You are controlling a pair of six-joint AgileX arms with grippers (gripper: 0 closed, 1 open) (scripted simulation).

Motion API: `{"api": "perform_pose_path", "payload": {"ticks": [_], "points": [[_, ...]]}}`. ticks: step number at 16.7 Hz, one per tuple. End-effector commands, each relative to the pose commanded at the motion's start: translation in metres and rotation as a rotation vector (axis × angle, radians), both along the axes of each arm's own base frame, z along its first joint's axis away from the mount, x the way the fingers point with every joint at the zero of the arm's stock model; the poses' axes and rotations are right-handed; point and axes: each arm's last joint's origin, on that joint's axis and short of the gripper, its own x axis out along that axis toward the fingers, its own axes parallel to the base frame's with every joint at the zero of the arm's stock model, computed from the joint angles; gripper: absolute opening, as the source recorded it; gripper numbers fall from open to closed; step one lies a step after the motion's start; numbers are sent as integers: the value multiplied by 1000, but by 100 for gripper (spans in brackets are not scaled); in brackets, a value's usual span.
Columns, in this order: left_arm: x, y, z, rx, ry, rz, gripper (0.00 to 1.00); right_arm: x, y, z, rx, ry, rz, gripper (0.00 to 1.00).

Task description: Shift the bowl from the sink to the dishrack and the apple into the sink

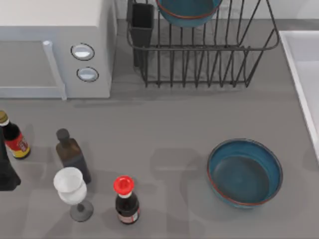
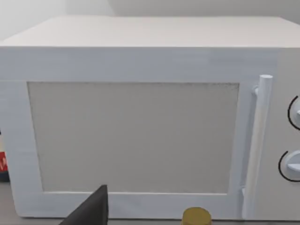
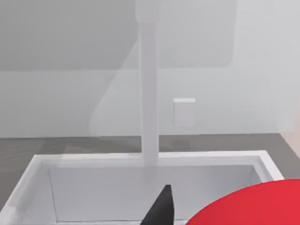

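One teal bowl (image 1: 188, 11) was seen in the dishrack (image 1: 204, 55) from above, a second bowl (image 1: 244, 172) on the counter. The sink (image 3: 140, 180) and the apple (image 3: 253, 204), held close before the right gripper (image 3: 161, 208), were shown by the right wrist view; its fingers' state could not be told. The left wrist view faced the microwave (image 2: 140, 117).

Light: even, bright | Shadows: soft, faint on the counter (image 1: 164, 129) beside bottles | Glare: none | Focus: sharp throughout

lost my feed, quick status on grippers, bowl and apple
Right gripper over sink, apple at its fingers. Left gripper faces microwave. One bowl in dishrack.
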Motion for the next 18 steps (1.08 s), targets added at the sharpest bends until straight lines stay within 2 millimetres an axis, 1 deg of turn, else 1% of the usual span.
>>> {"api": "perform_pose_path", "payload": {"ticks": [3,6,7,11,18], "points": [[0,0,0,0,0,0,100,-4,4,-27,-14,-24,8,0],[0,0,0,0,0,0,100,-8,10,-46,-20,-21,18,0],[0,0,0,0,0,0,100,-10,11,-49,-18,-15,15,0],[0,0,0,0,0,0,100,-11,11,-49,-17,-13,14,0],[0,0,0,0,0,0,100,-11,11,-49,-17,-13,14,53]]}}
